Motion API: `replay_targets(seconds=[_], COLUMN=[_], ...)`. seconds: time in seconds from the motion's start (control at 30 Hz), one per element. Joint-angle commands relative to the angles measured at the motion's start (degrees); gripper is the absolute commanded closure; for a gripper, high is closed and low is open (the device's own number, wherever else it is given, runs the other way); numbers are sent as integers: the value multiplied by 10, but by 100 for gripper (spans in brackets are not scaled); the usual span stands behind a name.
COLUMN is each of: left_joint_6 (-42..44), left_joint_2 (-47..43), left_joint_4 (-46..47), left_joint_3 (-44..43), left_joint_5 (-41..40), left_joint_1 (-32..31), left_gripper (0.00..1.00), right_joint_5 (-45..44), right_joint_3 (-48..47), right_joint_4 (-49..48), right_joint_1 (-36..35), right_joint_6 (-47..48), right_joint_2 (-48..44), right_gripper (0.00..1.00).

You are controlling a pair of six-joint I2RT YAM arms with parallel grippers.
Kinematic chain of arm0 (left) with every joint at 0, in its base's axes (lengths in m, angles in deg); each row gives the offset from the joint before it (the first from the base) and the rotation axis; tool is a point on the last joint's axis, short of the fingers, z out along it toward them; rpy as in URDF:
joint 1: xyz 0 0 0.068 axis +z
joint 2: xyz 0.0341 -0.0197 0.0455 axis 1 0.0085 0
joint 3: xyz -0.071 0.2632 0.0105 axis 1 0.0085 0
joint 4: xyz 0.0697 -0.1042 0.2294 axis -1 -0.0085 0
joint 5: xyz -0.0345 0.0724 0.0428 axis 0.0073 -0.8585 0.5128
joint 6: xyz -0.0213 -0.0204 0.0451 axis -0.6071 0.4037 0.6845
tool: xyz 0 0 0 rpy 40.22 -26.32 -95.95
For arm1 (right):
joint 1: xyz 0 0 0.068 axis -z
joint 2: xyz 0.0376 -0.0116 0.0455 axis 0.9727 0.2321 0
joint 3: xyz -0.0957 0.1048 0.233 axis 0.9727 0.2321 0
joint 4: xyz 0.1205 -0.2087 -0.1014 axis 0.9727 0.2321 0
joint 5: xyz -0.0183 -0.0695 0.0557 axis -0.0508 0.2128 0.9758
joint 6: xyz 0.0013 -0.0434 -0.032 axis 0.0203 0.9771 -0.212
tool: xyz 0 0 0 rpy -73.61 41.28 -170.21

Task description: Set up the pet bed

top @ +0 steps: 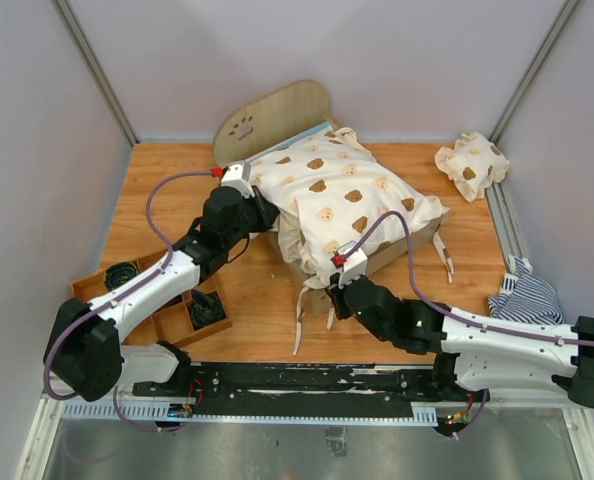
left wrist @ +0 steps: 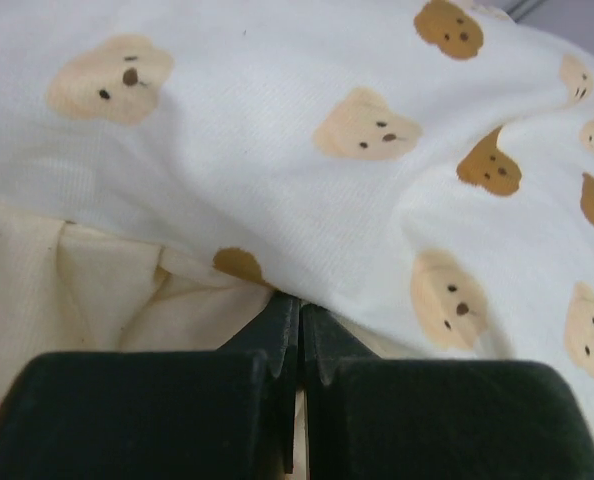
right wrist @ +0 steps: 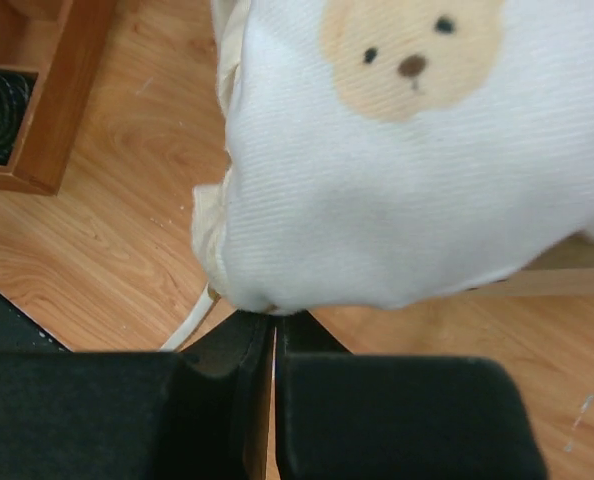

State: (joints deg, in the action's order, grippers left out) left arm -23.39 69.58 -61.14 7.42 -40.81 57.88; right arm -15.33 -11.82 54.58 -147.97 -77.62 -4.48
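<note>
The pet bed stands at the back middle of the table; its arched headboard (top: pixel 274 112) with the paw cutout shows, and a wood side rail (top: pixel 409 248) peeks out low down. A pale blue mattress edge (top: pixel 315 132) shows by the headboard. The cream bear-print cover (top: pixel 342 190) is draped over the bed and hides the rest. My left gripper (top: pixel 268 215) is shut on the cover's left edge (left wrist: pixel 307 200); its jaws (left wrist: pixel 299 305) are pressed together under the fabric. My right gripper (top: pixel 330 284) is shut on the cover's near corner (right wrist: pixel 397 200); its tips (right wrist: pixel 274 320) pinch the hem.
The small bear-print pillow (top: pixel 471 164) lies at the back right. A navy-and-white striped cloth (top: pixel 526 296) lies at the right edge. A wooden compartment tray (top: pixel 167 322) with dark items sits at the near left, also in the right wrist view (right wrist: pixel 57 120). Cover ties (top: pixel 302 315) trail on the table.
</note>
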Motion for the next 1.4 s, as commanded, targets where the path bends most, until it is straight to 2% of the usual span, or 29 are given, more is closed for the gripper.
replay_targets(seconds=[0.0, 0.13, 0.27, 0.4, 0.63, 0.9, 1.1, 1.2, 1.37], left_joint_6=[42, 48, 46, 38, 31, 30, 28, 29, 19], left_joint_2=[16, 39, 64, 76, 86, 91, 94, 91, 92], left_joint_4=[13, 15, 13, 20, 21, 21, 19, 17, 27], left_joint_3=[-65, -111, -143, -152, -154, -157, -159, -158, -146], left_joint_5=[-81, -85, -89, -86, -70, -44, -30, -27, -12], left_joint_1=[0, 2, 12, 31, 60, 75, 78, 78, 78], left_gripper=[100, 100, 100, 100, 100, 100, 100, 100, 100], right_joint_5=[-52, -48, -22, 1, 34, 72, 46, 6, 22], right_joint_3=[-45, -82, -90, -110, -127, -124, -107, -110, -94], right_joint_4=[-34, -34, -104, -139, -202, -222, -181, -144, -143], right_joint_1=[-5, -2, 16, 42, 45, 45, 45, 45, 45], right_joint_6=[105, 167, 255, 302, 380, 383, 364, 361, 399], right_joint_2=[-36, -47, -42, -19, 12, 18, 24, 7, -28], right_gripper=[100, 100, 100, 100, 100, 100, 100, 100, 100])
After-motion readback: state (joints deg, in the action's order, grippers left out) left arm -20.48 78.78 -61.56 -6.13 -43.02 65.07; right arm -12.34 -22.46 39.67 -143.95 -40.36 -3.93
